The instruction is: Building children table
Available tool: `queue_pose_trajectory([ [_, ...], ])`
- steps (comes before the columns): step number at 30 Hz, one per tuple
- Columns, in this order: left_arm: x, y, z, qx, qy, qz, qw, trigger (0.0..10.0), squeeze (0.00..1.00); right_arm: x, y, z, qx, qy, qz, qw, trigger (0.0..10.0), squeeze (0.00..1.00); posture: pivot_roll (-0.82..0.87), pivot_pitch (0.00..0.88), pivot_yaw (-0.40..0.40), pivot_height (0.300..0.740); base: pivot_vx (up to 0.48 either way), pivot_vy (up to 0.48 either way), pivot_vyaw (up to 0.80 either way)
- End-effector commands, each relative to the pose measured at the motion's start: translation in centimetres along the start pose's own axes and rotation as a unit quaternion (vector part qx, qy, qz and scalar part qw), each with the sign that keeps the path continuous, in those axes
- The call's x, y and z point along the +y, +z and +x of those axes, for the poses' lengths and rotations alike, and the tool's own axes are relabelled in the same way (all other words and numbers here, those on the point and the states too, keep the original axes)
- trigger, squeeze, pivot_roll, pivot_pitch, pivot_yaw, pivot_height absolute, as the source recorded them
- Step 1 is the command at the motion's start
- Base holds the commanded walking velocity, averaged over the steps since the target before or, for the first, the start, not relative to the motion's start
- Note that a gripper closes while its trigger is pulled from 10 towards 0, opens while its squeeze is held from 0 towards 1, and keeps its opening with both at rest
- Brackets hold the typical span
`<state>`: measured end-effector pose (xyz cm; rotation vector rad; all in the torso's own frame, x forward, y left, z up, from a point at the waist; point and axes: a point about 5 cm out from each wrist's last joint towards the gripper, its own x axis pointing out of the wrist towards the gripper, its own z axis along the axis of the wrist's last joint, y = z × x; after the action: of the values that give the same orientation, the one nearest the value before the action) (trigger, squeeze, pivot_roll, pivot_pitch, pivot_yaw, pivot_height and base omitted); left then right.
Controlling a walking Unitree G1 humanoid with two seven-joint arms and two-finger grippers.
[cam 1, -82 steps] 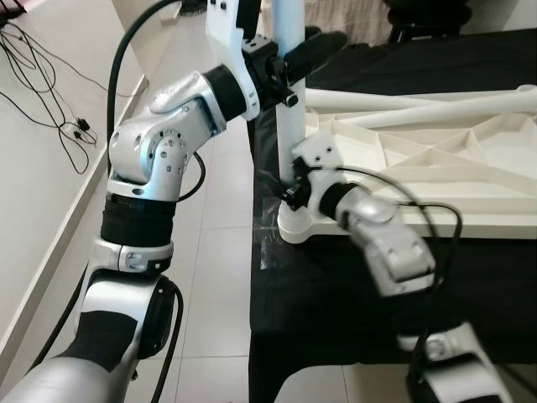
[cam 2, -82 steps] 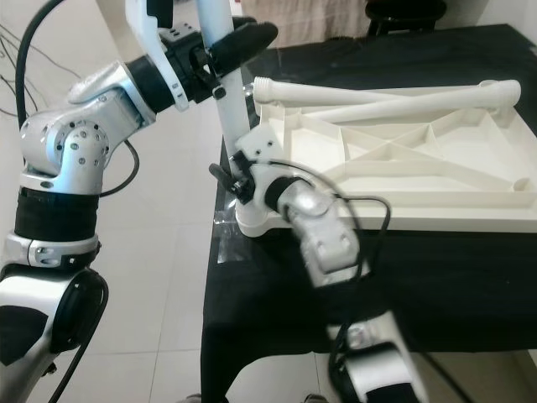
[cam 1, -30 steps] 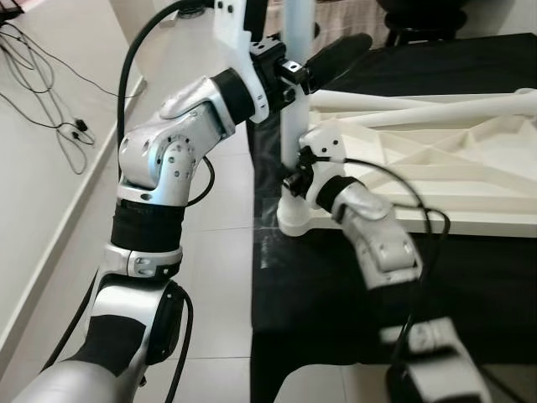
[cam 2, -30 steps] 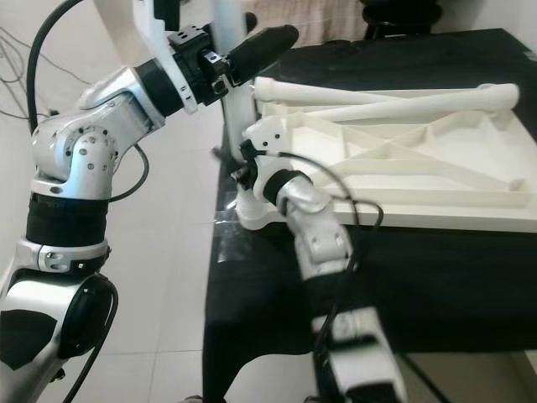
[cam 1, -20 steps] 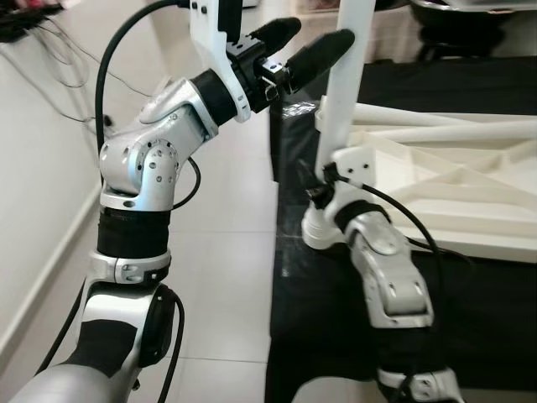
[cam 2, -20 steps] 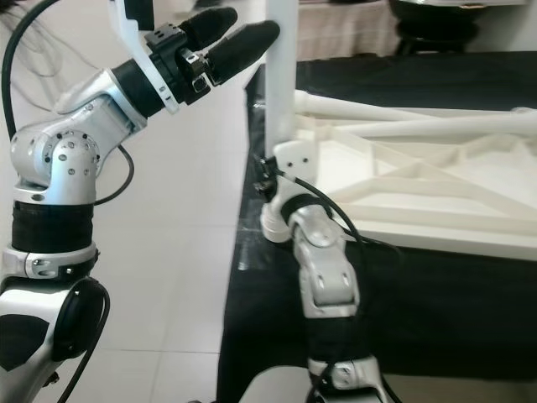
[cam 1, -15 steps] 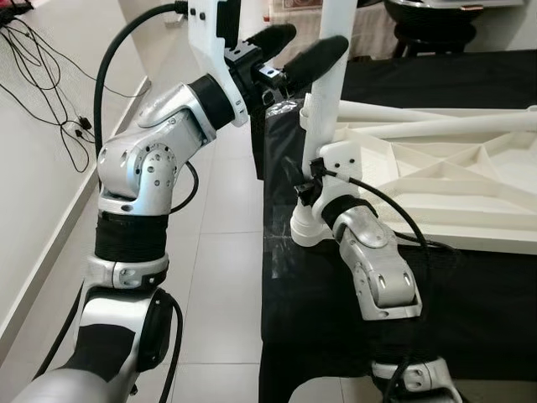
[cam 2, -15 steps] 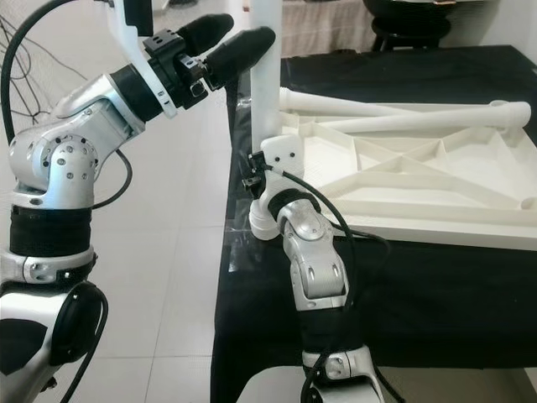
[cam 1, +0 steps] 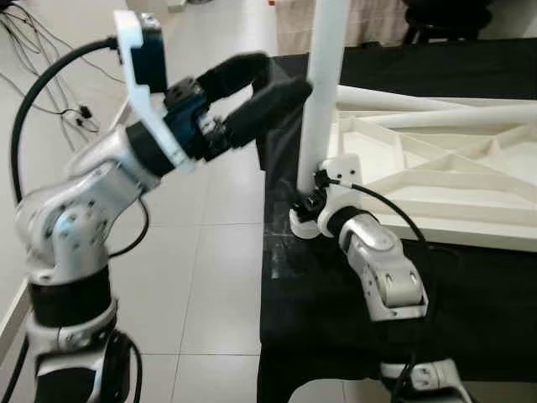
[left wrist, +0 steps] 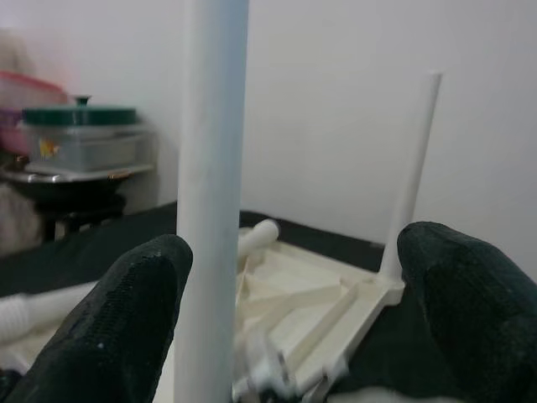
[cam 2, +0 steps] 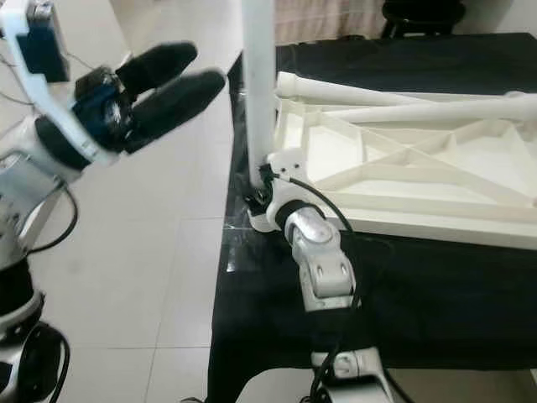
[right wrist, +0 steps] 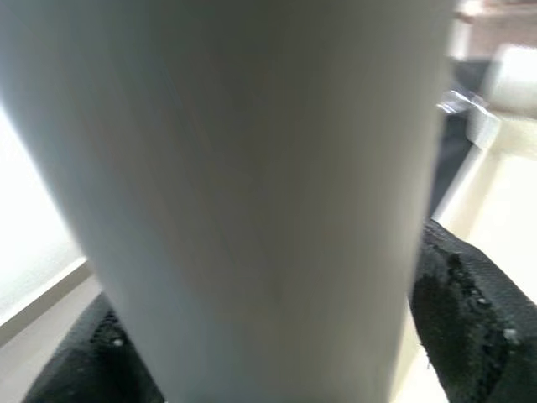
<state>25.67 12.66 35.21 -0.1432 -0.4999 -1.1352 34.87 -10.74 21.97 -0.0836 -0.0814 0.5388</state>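
White plastic table leg (cam 1: 323,92) stands upright in the corner socket of the upturned white tabletop (cam 1: 436,172), its top cut off. Right gripper (cam 1: 312,200) clamps its base, fingers mostly hidden. Left gripper (cam 1: 256,88) hangs spread beside the leg, apart from it.

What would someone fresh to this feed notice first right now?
The white leg standing upright at the near left corner of the upturned tabletop, which lies on the black table. The right gripper is down at the leg's base, fingers on either side of it. The left gripper hangs open beside the leg higher up, over the tiled floor, not touching it.
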Motion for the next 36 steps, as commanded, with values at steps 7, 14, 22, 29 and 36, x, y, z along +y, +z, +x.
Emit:
queue_pose_trajectory([
  [7, -1.3, -2.0, -3.7, 0.040, 0.077, -0.006, 0.996, 10.0, 0.00, 0.1, -0.2, 0.7, 0.022, 0.172, -0.055, 0.983, 10.0, 0.00, 0.03, 0.165, 0.049, 0.740, 0.000, 0.000, 0.00],
  [14, -3.1, -7.0, -6.7, 0.105, 0.156, -0.052, 0.981, 10.0, 0.00, -3.0, 1.5, 1.7, 0.038, 0.195, -0.065, 0.978, 10.0, 0.00, 0.04, 0.165, 0.030, 0.740, 0.000, 0.000, 0.00],
  [22, -5.7, -11.7, -8.6, 0.190, 0.179, -0.082, 0.962, 10.0, 0.00, -3.1, 1.2, 2.1, 0.035, 0.203, -0.043, 0.978, 6.3, 0.00, 0.05, 0.161, 0.036, 0.740, 0.000, 0.000, 0.00],
  [29, -7.5, -14.2, -9.4, 0.212, 0.183, -0.089, 0.956, 10.0, 0.00, -3.7, 0.1, 1.8, 0.037, 0.220, -0.020, 0.975, 0.0, 0.00, 0.04, 0.163, 0.040, 0.740, 0.000, 0.000, 0.00],
  [36, -8.7, -16.3, -9.1, 0.203, 0.170, -0.065, 0.962, 10.0, 0.00, -5.0, -1.3, 0.3, 0.045, 0.194, -0.008, 0.980, 0.0, 0.00, 0.02, 0.178, 0.047, 0.740, 0.000, 0.000, 0.00],
])
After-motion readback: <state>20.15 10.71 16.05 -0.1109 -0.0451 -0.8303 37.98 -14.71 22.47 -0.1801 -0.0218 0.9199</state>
